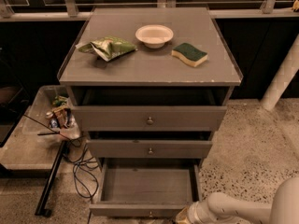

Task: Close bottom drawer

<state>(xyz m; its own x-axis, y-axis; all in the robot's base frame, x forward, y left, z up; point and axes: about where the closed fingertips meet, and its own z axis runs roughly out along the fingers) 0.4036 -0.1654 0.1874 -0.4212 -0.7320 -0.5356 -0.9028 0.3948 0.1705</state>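
The bottom drawer (pixel 148 186) of the grey cabinet (pixel 149 73) is pulled far out and is empty inside. Its slim front panel (pixel 140 210) sits at the bottom edge of the view, with the small knob (pixel 150 213) just visible. My gripper (pixel 183 215) is at the bottom edge, right at the front panel's right end, on the white arm (pixel 233 208) that comes in from the lower right. The fingers are cut off by the frame edge. The middle drawer (pixel 149 149) and the top drawer (pixel 149 118) stand slightly ajar.
On the cabinet top lie a green chip bag (pixel 108 47), a white bowl (pixel 154 35) and a green-yellow sponge (pixel 189 54). A low side table (pixel 28 148) with a bin of items (pixel 58 115) and loose cables (pixel 81 164) stands at the left. A white post (pixel 282 76) rises at the right.
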